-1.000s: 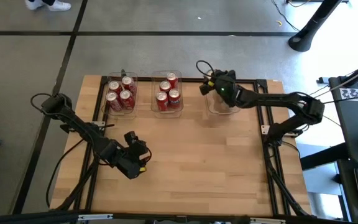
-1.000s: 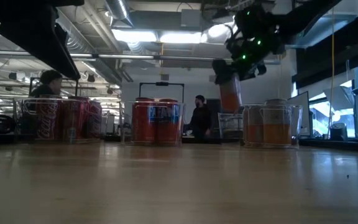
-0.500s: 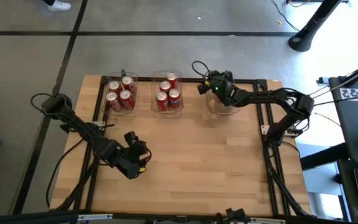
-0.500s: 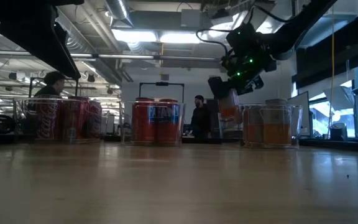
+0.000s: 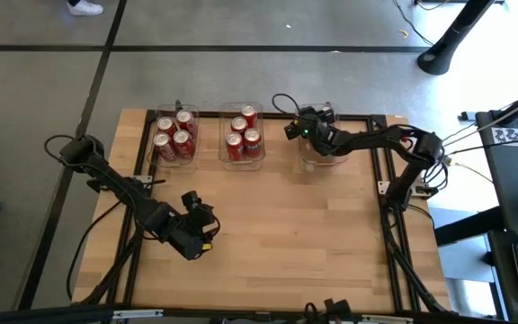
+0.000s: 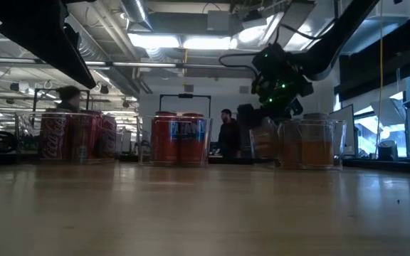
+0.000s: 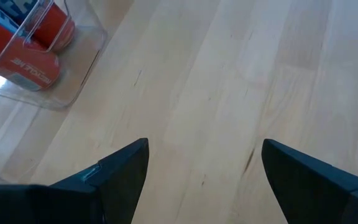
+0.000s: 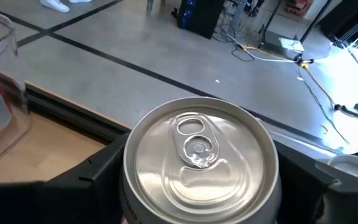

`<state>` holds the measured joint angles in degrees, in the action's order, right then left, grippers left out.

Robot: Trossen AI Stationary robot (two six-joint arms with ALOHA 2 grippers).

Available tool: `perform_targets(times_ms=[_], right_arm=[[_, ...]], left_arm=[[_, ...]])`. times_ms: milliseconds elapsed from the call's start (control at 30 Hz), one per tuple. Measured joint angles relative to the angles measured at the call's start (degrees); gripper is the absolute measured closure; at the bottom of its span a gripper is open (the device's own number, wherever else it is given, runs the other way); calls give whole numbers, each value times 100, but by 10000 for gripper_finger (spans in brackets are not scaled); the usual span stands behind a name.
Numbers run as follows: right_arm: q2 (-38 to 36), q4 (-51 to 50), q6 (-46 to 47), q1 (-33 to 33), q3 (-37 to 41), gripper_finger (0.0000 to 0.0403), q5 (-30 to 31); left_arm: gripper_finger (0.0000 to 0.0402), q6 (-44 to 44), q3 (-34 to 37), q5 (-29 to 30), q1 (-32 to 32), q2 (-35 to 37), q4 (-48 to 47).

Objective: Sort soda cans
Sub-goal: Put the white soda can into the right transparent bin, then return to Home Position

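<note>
The right gripper (image 5: 306, 127) clenches a soda can (image 8: 199, 160) at the right bin's (image 5: 326, 158) wall near the table's far edge; it could snag the rim. The left gripper (image 7: 204, 171) waits, fingers apart.

Ceiling lights (image 6: 191, 43) glare in the low view, leaving the tabletop (image 6: 205, 213) dim and its near part soft. From above the light is even with faint shadows. The can top (image 8: 199, 160) shines sharply.

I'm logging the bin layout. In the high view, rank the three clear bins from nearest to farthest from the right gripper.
1. Right bin, directly under the right gripper.
2. Middle bin, to its left.
3. Left bin, farthest left.
</note>
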<state>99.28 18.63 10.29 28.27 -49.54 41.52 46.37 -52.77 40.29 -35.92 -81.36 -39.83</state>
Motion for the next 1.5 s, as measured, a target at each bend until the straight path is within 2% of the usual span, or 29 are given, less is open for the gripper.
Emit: perform_targets(times_ms=[100,300,400,667,933,1133,1267,1367,1500], right_arm=[[54,5,-38,0,-9,113,33],[64,16,-29,-2,-9,37,-9],[67,0,-38,-2,-7,17,12],[-54,-1,-395,-17,17,23,232],[-945,-316,-497,-17,15,37,-55],[-1822,-1253,-335,-201,15,38,-1409],[-2386,-1643,-99,-540,13,53,-2760],[-2679,-1735,-224,-957,13,93,-3648],[-2906,-1784,-457,-1606,13,182,-4425]], left_arm=[[101,0,0,0,1,0,1],[102,3,0,-1,0,0,4],[102,4,0,-1,0,0,4],[102,7,0,-2,1,0,2],[102,3,0,0,1,0,2],[104,-124,0,248,45,0,7],[134,-677,2,-76,184,-1,118],[183,-1215,4,-201,436,-2,346],[270,-2174,6,-632,893,-2,799]])
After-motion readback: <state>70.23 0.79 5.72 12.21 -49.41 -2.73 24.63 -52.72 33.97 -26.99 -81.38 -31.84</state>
